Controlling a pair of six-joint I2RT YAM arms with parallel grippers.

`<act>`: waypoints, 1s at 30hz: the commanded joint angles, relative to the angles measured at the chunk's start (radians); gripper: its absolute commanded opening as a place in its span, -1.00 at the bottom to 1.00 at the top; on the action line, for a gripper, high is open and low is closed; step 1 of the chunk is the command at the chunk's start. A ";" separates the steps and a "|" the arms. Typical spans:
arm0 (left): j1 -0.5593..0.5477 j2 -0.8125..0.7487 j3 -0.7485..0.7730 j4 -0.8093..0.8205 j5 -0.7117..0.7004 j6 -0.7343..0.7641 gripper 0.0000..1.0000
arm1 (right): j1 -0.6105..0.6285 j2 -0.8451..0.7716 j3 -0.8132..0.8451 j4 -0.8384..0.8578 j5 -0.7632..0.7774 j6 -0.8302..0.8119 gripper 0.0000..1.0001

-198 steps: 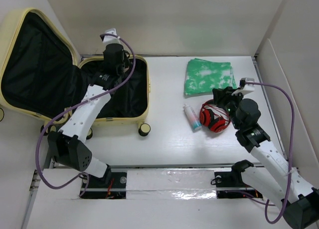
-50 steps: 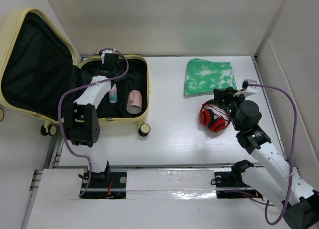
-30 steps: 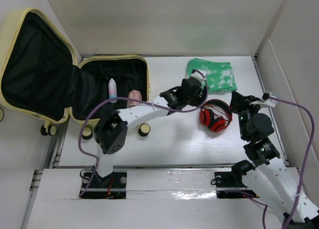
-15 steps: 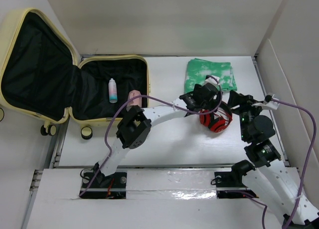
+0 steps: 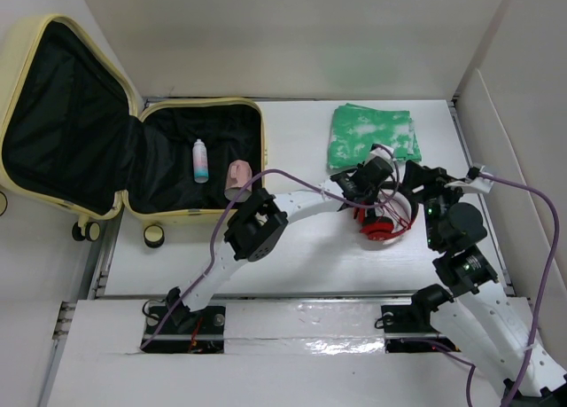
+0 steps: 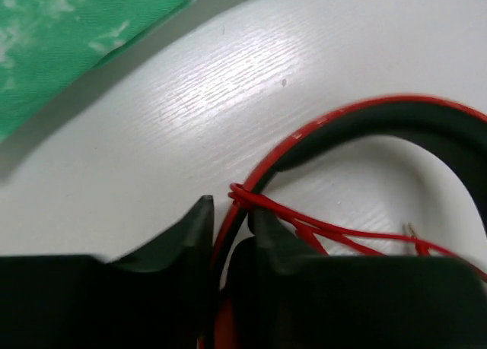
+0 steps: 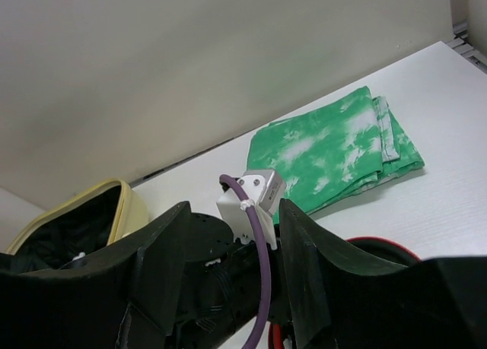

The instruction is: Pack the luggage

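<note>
The luggage (image 5: 190,214), a pale yellow suitcase, lies open at the left, and its rim (image 7: 122,204) also shows in the right wrist view. A small bottle (image 5: 200,160) and a pink cup (image 5: 237,178) lie on its black lining. Red-and-black headphones (image 5: 384,224) rest on the white table right of centre. My left gripper (image 5: 383,199) reaches across to them. In the left wrist view this gripper (image 6: 228,221) is shut on the headphones' headband (image 6: 365,125), next to a red cable (image 6: 342,235). My right gripper (image 7: 232,235) hangs open just right of the headphones (image 7: 380,246), holding nothing.
A folded green-and-white cloth (image 5: 373,134) lies behind the headphones, and it shows in both wrist views (image 6: 61,30) (image 7: 335,155). The left arm's wrist camera (image 7: 255,201) sits between the right fingers' line of sight. White walls close in the table at back and right.
My left arm swung from the suitcase rightwards to the headphones and closed on the headband. The headphones shifted slightly towards me. The right arm moved a short way to the right and its gripper opened further.
</note>
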 commanded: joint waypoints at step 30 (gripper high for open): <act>0.987 -1.088 -0.885 0.164 -0.034 -0.228 -1.00 | -0.004 0.002 -0.011 0.081 -0.090 -0.014 0.10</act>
